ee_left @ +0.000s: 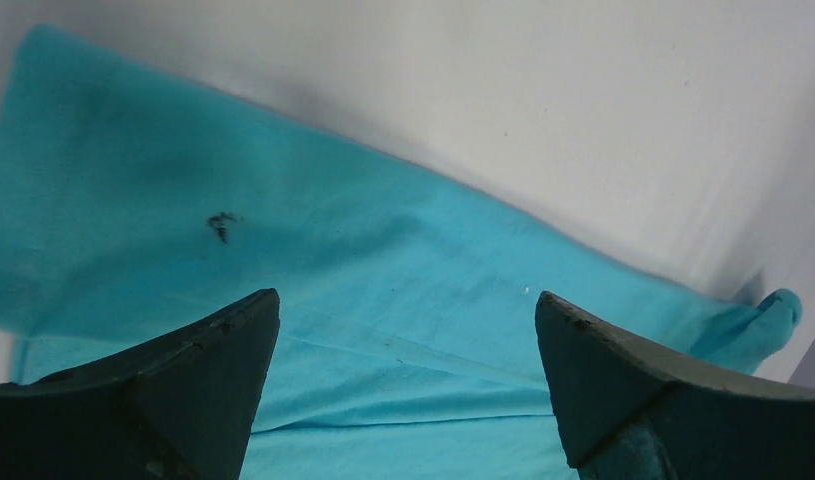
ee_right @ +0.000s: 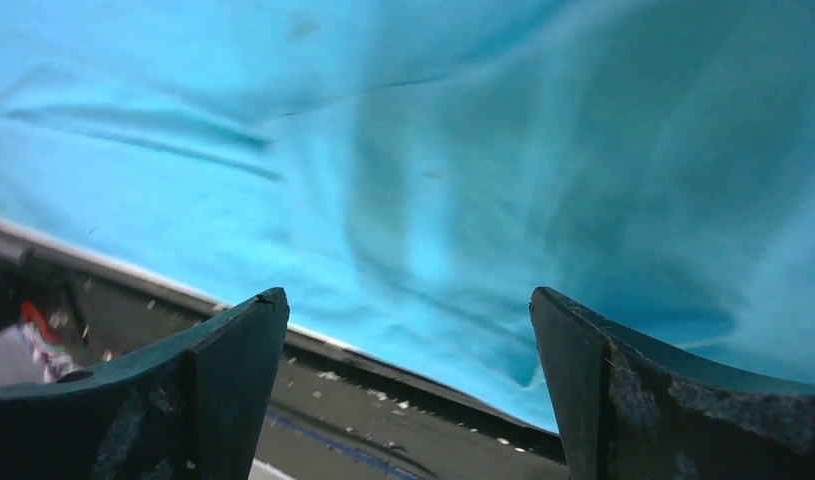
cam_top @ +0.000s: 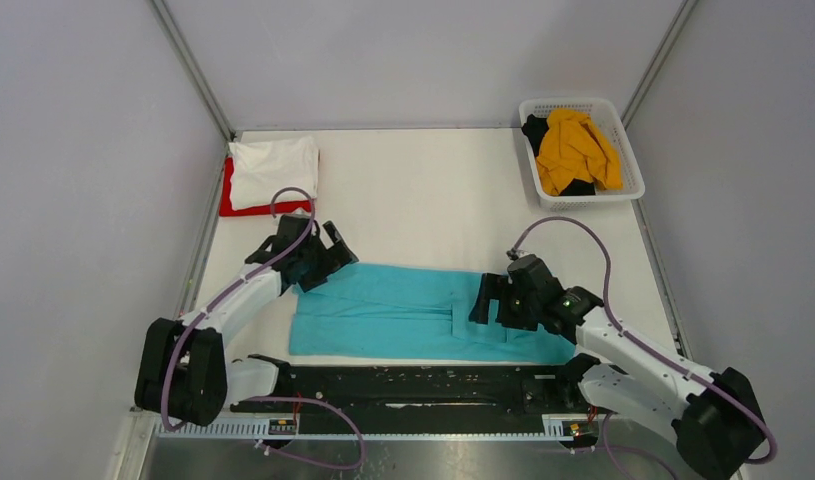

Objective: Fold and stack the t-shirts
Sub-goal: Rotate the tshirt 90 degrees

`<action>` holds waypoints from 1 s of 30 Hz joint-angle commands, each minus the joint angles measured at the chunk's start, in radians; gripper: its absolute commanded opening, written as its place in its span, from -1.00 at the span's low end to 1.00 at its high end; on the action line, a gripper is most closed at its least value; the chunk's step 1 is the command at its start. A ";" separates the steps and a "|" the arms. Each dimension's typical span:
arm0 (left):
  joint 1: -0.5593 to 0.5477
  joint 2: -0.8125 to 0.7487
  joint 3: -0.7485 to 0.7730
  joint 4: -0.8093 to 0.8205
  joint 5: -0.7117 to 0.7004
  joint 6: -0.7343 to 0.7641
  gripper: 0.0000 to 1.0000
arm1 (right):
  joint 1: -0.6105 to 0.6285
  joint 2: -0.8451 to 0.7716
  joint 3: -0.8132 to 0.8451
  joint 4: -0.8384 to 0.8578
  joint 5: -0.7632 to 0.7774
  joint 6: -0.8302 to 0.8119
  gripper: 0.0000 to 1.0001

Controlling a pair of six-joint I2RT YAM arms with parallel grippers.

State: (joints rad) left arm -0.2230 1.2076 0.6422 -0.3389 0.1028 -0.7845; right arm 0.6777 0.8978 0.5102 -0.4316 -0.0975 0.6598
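Note:
A teal t-shirt [cam_top: 403,312] lies folded into a long band across the near part of the table, also filling the left wrist view [ee_left: 313,290] and the right wrist view [ee_right: 453,170]. My left gripper [cam_top: 318,262] hovers open over its far left corner, nothing between its fingers [ee_left: 208,370]. My right gripper [cam_top: 493,300] stands open over the shirt's right part near the front edge, fingers [ee_right: 223,370] wide apart and empty. A folded white t-shirt [cam_top: 275,170] rests on a red one [cam_top: 229,203] at the far left. Mustard-yellow [cam_top: 575,150] and black [cam_top: 535,132] shirts lie in the basket.
The white lattice basket [cam_top: 633,185] stands at the far right corner. A black rail [cam_top: 423,385] runs along the table's near edge between the arm bases, also in the right wrist view [ee_right: 383,400]. Grey walls close in the table on three sides.

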 commanded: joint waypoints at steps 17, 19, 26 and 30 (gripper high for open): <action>-0.078 0.045 -0.097 0.037 -0.028 -0.031 0.98 | -0.229 0.505 0.170 0.095 0.128 0.074 0.99; -0.099 0.031 -0.118 0.063 -0.008 -0.056 0.98 | -0.289 0.609 0.268 0.098 0.087 0.044 0.99; -0.197 0.022 -0.130 0.127 0.061 -0.155 0.98 | -0.327 0.953 0.697 0.032 -0.031 -0.065 0.99; -0.286 0.029 -0.126 0.152 0.072 -0.221 0.98 | -0.345 1.151 1.029 -0.082 -0.083 -0.097 0.99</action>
State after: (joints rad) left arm -0.4370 1.2369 0.5312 -0.2188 0.1196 -0.9169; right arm 0.3462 1.9160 1.2900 -0.4358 -0.1085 0.6289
